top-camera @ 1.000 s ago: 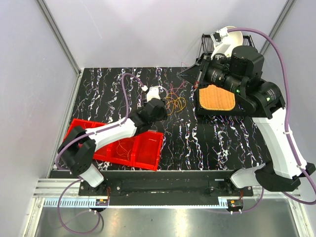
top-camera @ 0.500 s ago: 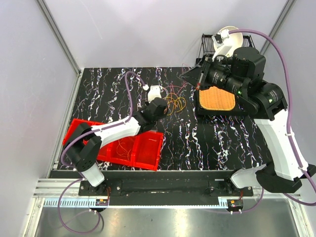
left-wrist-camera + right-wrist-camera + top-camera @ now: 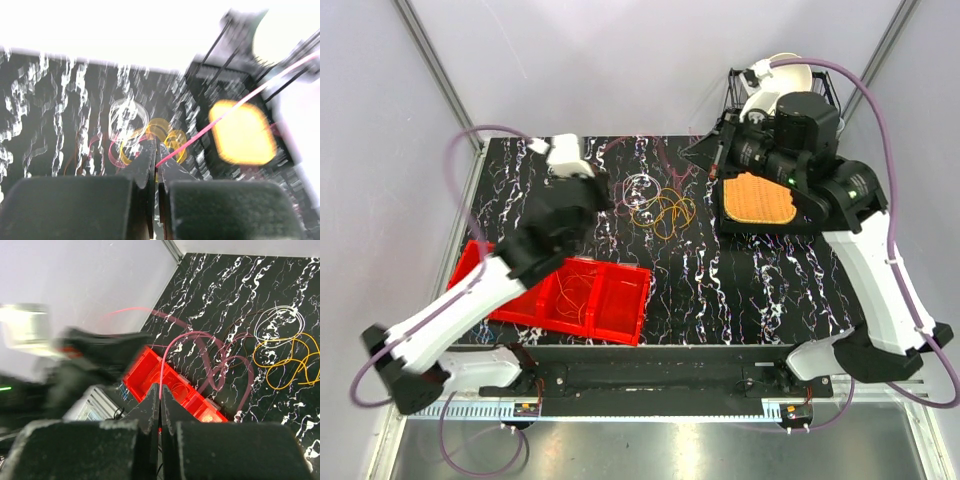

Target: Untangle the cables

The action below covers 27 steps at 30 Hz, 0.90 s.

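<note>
Pink cable, v. thin, is pinched by both arms. The L gripper has its fingers pressed together on it, w/ the strand leaving the tips and slanting up across the woven mat in the wrist view. The R gripper is also closed flat on it, w/ the strand rising from the tips and arching over. Seen from above, the R gripper hangs by the mat's far-left corner, raised off the table. The L gripper is well left of the mat, also raised, tips pointing toward it. The rest of the cables lie on the black marbled table just left of the mat. There's a white loop on the side away from the mat, and orange and yellow loops overlapping each other btwn it and the mat, touching the white loop's edge. A red tray sits farther from the mat, toward the near left, w/ a few thin wires in its compartments. The L wrist view is blurred, so can't tell exactly how the loops cross.
</note>
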Each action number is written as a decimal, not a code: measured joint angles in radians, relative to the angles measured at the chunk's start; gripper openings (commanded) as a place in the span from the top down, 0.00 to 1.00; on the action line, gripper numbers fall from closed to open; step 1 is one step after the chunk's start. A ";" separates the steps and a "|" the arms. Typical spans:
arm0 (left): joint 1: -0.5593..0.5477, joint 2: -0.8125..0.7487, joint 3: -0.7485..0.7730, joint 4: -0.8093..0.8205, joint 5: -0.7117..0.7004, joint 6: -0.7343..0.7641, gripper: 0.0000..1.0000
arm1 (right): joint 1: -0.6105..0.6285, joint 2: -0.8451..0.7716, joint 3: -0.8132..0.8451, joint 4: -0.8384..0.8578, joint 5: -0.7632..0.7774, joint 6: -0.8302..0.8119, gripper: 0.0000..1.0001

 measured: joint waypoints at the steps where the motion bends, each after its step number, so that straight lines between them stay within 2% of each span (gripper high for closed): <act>1: 0.000 -0.032 0.029 -0.017 0.001 0.008 1.00 | 0.000 0.011 0.000 0.006 -0.002 0.001 1.00; 7: -0.001 -0.211 0.166 -0.116 0.084 0.041 1.00 | 0.000 0.081 -0.066 0.100 -0.089 0.044 1.00; 11: -0.003 -0.272 0.193 -0.160 0.144 0.044 1.00 | 0.000 0.131 -0.130 0.179 -0.195 0.100 1.00; 15: -0.004 -0.291 0.202 -0.183 0.240 0.047 1.00 | 0.003 0.173 -0.167 0.241 -0.273 0.144 1.00; 20: -0.004 -0.251 0.317 -0.210 0.351 0.072 1.00 | 0.027 0.192 -0.191 0.314 -0.329 0.184 1.00; 27: -0.004 -0.251 0.378 -0.208 0.419 0.082 1.00 | 0.104 0.192 -0.234 0.370 -0.360 0.211 1.00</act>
